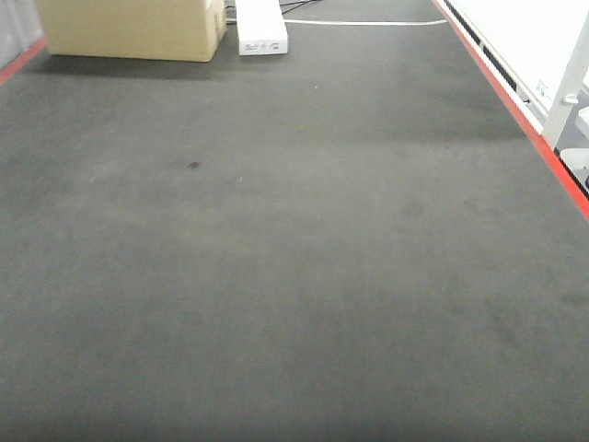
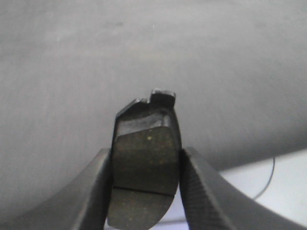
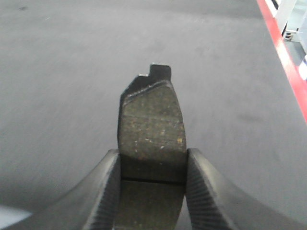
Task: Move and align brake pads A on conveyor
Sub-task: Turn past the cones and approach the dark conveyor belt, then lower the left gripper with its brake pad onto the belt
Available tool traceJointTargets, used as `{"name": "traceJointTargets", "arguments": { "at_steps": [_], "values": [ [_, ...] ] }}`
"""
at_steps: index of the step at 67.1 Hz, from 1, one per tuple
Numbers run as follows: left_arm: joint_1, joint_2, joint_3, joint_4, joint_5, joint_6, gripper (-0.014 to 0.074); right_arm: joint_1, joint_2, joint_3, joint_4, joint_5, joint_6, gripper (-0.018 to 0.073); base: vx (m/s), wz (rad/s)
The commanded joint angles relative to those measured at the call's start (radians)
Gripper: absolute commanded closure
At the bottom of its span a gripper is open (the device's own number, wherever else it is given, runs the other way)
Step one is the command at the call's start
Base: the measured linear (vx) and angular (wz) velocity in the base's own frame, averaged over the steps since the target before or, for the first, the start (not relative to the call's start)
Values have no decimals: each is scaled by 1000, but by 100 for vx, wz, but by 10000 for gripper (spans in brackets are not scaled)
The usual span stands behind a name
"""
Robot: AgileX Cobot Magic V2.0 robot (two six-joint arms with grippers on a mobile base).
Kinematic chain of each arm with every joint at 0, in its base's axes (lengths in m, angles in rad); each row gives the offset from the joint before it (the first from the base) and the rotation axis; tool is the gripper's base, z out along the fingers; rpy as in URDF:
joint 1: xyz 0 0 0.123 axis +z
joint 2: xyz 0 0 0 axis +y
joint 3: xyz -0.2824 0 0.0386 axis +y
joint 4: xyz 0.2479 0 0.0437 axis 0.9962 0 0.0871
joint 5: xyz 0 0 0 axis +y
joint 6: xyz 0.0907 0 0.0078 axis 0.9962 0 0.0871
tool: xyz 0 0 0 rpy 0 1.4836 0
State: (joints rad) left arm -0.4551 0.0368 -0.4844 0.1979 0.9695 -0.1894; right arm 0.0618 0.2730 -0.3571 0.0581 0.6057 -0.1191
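The exterior front-facing camera sits high, looking forward and down along the conveyor (image 1: 294, 276) at mid range. Each wrist camera sits just behind its jaws, facing forward between them at close range: left gripper (image 2: 146, 160) clamped on left brake pad (image 2: 144, 143), right gripper (image 3: 152, 160) on right brake pad (image 3: 152, 120). All views share the conveyor; front and right-wrist views share the red rail (image 1: 543, 147).
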Motion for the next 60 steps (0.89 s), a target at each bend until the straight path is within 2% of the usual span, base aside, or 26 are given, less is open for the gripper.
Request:
{"name": "traceJointTargets", "arguments": {
  "at_steps": [1, 32, 60],
  "values": [
    [0, 16, -25, 9, -92, -3, 603, -1, 7, -32, -4, -95, -10, 566, 40, -15],
    [0, 16, -25, 9, -92, -3, 603, -1, 7, -32, -4, -95, -10, 566, 30, -5],
    [0, 16, -25, 9, -92, -3, 603, -1, 7, -32, -4, -95, -10, 566, 12, -2]
  ]
}}
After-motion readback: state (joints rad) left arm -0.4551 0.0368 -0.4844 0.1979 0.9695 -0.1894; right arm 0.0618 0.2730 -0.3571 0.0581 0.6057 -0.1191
